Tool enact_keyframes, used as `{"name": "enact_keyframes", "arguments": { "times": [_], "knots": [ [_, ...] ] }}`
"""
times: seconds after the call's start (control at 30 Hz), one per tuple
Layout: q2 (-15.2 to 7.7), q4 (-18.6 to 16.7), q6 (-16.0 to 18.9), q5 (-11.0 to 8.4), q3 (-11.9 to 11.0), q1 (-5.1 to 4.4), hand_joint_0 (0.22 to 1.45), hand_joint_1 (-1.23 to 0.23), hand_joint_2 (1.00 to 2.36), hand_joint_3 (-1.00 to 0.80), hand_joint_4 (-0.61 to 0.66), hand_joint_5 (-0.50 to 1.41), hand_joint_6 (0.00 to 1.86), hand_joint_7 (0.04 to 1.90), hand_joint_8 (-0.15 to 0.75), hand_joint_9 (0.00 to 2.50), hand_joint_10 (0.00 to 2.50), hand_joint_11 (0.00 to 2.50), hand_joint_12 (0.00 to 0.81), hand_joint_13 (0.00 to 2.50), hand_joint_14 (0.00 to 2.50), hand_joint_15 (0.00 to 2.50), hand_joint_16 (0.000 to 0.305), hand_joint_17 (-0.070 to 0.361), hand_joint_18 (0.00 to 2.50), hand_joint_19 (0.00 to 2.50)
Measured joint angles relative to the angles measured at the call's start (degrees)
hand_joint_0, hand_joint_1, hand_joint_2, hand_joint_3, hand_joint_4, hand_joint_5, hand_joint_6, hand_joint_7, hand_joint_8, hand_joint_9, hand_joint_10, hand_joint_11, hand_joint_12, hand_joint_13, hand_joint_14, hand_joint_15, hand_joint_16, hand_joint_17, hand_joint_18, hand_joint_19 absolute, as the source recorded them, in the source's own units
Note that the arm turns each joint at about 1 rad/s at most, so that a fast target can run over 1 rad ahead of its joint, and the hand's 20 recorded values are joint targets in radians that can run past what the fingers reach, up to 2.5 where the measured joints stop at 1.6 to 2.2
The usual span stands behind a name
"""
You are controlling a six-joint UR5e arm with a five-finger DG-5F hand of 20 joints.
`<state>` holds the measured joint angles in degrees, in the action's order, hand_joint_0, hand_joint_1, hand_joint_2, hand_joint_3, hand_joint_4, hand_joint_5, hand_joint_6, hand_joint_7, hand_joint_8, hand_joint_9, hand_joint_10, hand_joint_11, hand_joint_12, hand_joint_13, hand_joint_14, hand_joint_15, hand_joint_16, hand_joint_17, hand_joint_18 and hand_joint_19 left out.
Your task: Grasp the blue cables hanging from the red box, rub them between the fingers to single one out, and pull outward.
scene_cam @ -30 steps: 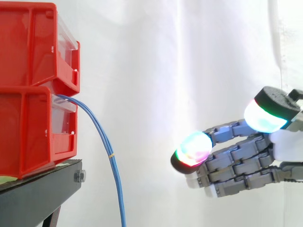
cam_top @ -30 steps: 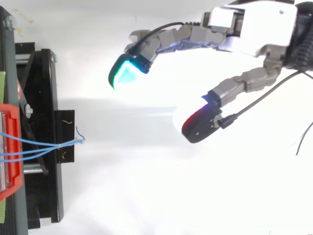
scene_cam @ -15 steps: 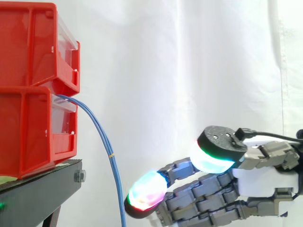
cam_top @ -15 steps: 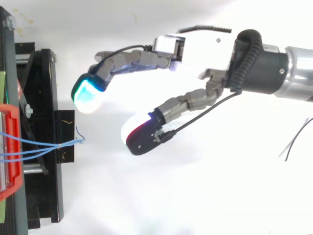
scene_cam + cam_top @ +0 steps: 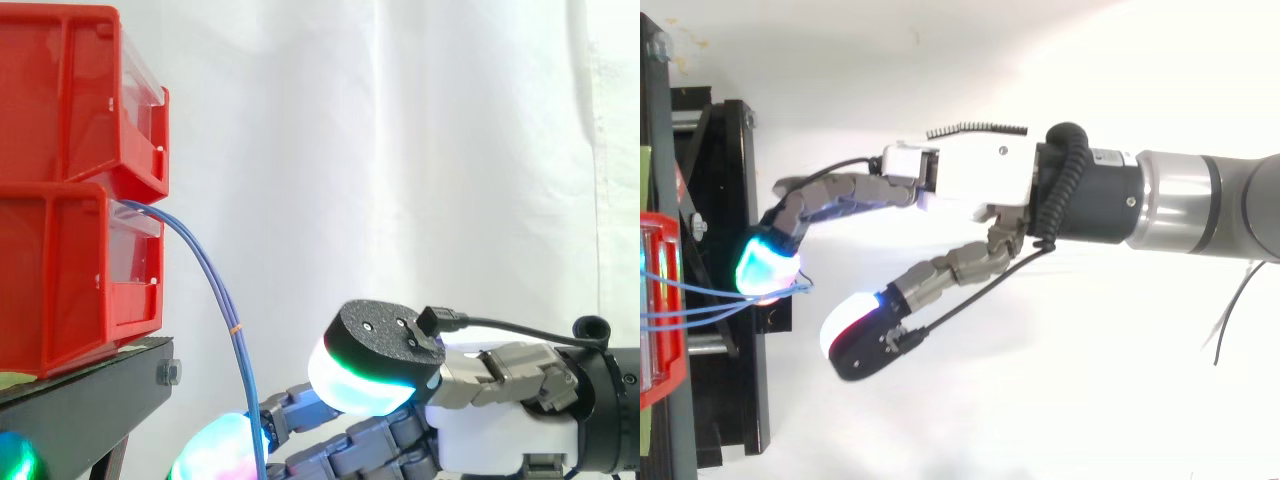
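Thin blue cables point(image 5: 215, 285) come out of the front of the lower red bin point(image 5: 60, 270) and hang down in a curve past the stand's edge. From above, the cables point(image 5: 710, 308) run together to a loose end beside the bin point(image 5: 662, 380). My hand point(image 5: 970, 180) reaches in from the right, open, with fingers stretched toward the cables. One glowing fingertip point(image 5: 768, 268) sits right against the cable end, and low in the side view a fingertip point(image 5: 215, 455) meets the hanging strands. The thumb's pad point(image 5: 855, 335) stays apart, clear of the cables.
A second red bin point(image 5: 70, 100) is stacked on the lower one. Both rest on a black stand point(image 5: 90, 400) whose frame point(image 5: 730, 180) lies just under my fingertips. A white curtain hangs behind.
My hand has moved left and down toward the bins. Its fingertips have gone from well clear of the cables to reaching them. The cables hang as before.
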<state>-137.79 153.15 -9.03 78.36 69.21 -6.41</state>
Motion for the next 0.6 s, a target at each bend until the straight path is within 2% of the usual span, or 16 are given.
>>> {"name": "enact_keyframes", "arguments": {
  "times": [0.3,0.6],
  "knots": [
    [-0.06,0.14,0.97,0.31,-1.76,-1.08,0.53,-0.66,1.00,-0.50,0.33,-0.12,0.50,0.89,0.300,0.51,0.00,0.00,0.370,0.25,0.00,0.07,0.046,0.104,0.10,0.01],
    [-0.03,1.28,2.87,0.34,-2.24,-1.36,0.56,-0.65,1.00,-0.50,0.34,-0.11,0.50,0.96,0.304,0.55,0.00,0.00,0.366,0.29,0.00,0.08,0.044,0.100,0.13,0.02]
  ]
}}
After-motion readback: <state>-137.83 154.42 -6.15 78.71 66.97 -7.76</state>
